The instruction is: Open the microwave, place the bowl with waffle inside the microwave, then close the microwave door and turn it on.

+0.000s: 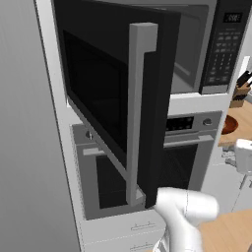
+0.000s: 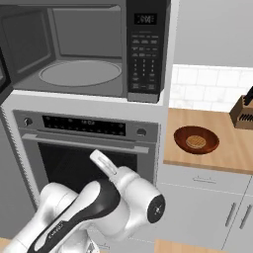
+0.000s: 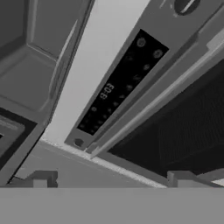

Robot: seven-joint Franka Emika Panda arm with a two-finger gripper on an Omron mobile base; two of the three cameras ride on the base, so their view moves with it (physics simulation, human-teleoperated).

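One microwave fills the upper left of your right base view, and its cavity stands open with a single round turntable plate lying flat on the floor of it. You have one microwave door, swung out toward the camera in the left base view so that it covers the centre of that frame; its one long silver bar handle runs top to bottom, upright. One keypad panel with a small display sits at the right of the cavity, top centre of the right base view.

One bowl with waffle rests on the wooden counter at the right middle of the right base view, well apart from the microwave and lower than it. The bowl sits upright, mouth up, with one round waffle lying flat inside it. In the left base view you catch only its edge at the far right.

One oven sits directly below the microwave, its horizontal handle running across the frame. One knife block stands at the far right edge on the counter.

Two fingers rise at the bottom of the hand view, well apart, with nothing between them, looking at the oven's control strip.
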